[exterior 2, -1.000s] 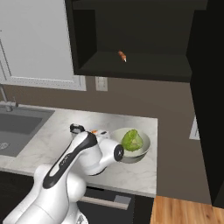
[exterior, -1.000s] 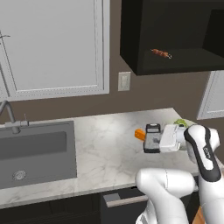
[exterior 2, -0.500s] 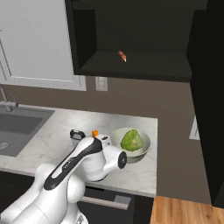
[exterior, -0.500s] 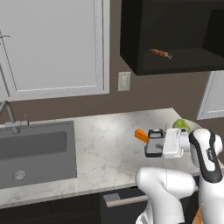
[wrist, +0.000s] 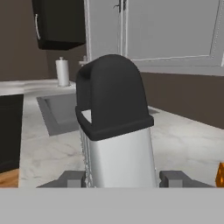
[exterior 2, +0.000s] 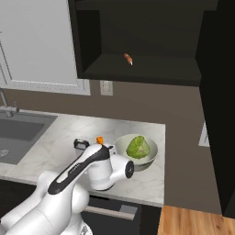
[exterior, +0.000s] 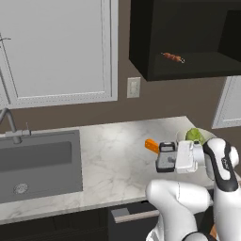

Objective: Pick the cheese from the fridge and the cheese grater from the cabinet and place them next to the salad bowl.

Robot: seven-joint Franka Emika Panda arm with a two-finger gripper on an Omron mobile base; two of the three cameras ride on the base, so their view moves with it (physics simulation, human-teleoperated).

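Between the two dark finger tips of the gripper (wrist: 119,178) stands the silver-grey metal box grater with the black top handle (wrist: 114,131): the jaws are pinching its body from both sides, and it stands upright, across the gripper's line. Seen from the left base camera, the hand lies level over the white marble counter (exterior: 115,153), so the long axis of the grater (exterior: 166,157) is about upright and not parallel to the counter top. I judge that the hand need not turn it before setting it down.

Just beyond the grater lies the small orange wedge of cheese (exterior: 151,145), already on the counter. The pale cream bowl with green leafy salad (exterior 2: 136,152) sits close behind the hand, beside the wrist.

Hidden points: the lower end of the grater is cut off, so I cannot tell how near it is to the counter. The arm covers most of the bowl in the left base view.
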